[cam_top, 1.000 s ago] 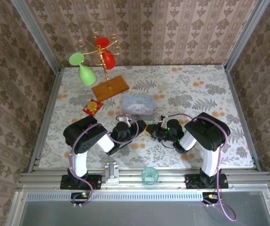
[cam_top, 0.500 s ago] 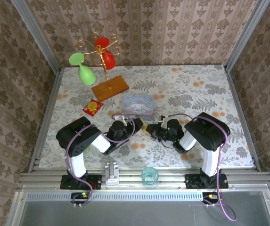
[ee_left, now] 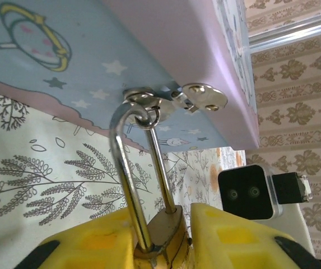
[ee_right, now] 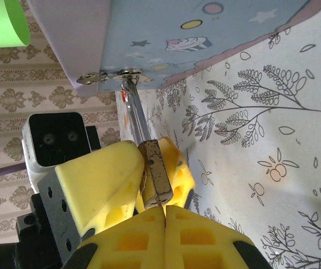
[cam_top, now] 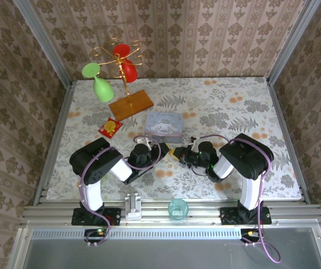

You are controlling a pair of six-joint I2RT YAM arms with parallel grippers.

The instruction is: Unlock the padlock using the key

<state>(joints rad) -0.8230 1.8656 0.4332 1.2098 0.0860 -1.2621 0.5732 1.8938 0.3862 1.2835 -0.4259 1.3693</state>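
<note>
Left gripper (ee_left: 162, 232): just pinched shut on tiny brass-coloured padlock (ee_left: 167, 221) hanging by thin silvery shackle (ee_left: 121, 162) from hasp (ee_left: 174, 101) of pale blue tin (ee_left: 37, 67), steadying it for keying by closed right gripper (ee_right: 164, 216) at its base.

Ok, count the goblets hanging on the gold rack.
2: a green goblet hangs on the left of the rack, a red goblet on its right; more could be hidden behind them.

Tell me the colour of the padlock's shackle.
Shiny silver metal. The shackle shows best in the left wrist view.
</note>
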